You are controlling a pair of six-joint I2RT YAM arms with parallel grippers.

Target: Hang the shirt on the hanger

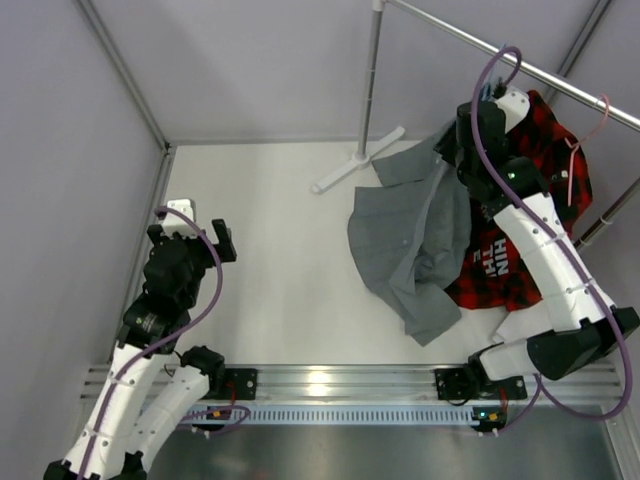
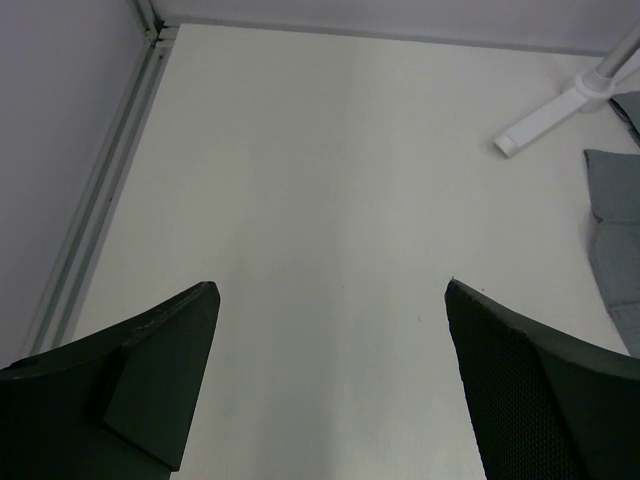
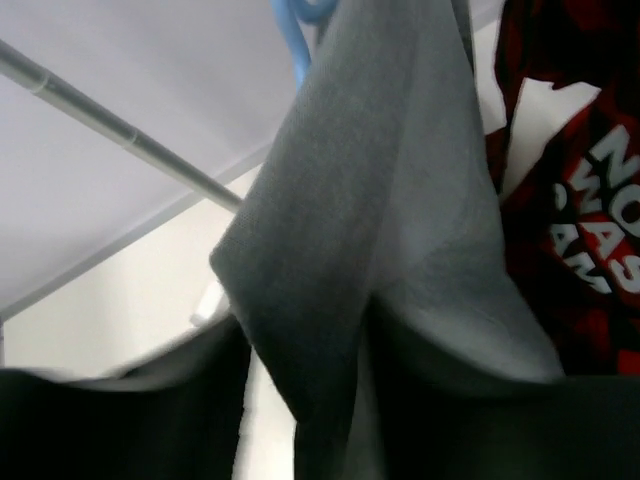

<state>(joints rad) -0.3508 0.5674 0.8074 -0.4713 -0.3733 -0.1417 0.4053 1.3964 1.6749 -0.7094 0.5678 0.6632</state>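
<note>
The grey shirt [image 1: 415, 240] hangs from the light-blue hanger down onto the white table, its lower part bunched there. In the right wrist view the grey fabric [image 3: 380, 180] runs down between my fingers, and the gripper [image 3: 305, 400] is opening. The light-blue hanger [image 3: 292, 40] shows only as a bit of hook just above the fabric; the rest is hidden. My left gripper [image 1: 190, 228] is open and empty over bare table at the far left [image 2: 330, 300]. An edge of the shirt [image 2: 615, 230] shows at the right of the left wrist view.
A red-and-black plaid shirt [image 1: 540, 150] on a pink hanger [image 1: 578, 150] hangs from the metal rail [image 1: 520, 65] right behind my right gripper; it also shows in the right wrist view [image 3: 580, 200]. The rack's white foot [image 1: 355, 160] lies on the table. Grey walls close the left and back.
</note>
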